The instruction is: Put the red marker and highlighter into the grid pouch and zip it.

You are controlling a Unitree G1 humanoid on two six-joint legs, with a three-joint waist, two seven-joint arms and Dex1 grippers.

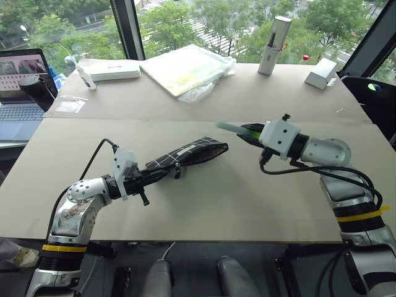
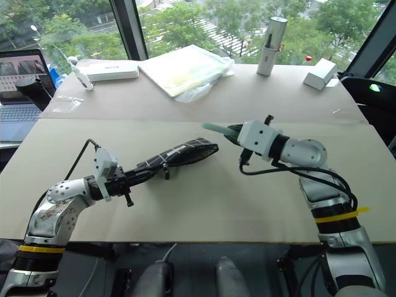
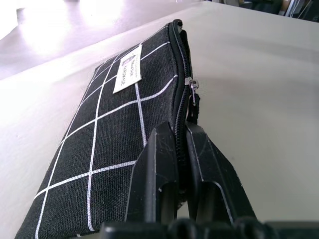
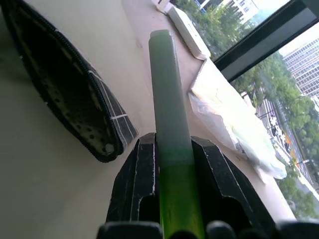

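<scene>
The grid pouch (image 1: 189,153), black with thin white lines, lies mid-table and is lifted at its near end. My left gripper (image 1: 154,176) is shut on that end, pinching the zipper edge (image 3: 180,124) between its fingers. The pouch's far end gapes open, showing a dotted lining (image 4: 70,102). My right gripper (image 1: 250,133) hovers above the table to the right of that mouth and is shut on the light-green highlighter (image 4: 167,89). The highlighter's pale tip (image 1: 224,126) points toward the pouch. The red marker is out of view.
Along the table's far side sit a laptop (image 1: 21,86), a flat white box (image 1: 114,70), a plastic-wrapped booklet (image 1: 185,68), a silver cylinder (image 1: 274,44) and a small white box (image 1: 320,73). A window lies behind them.
</scene>
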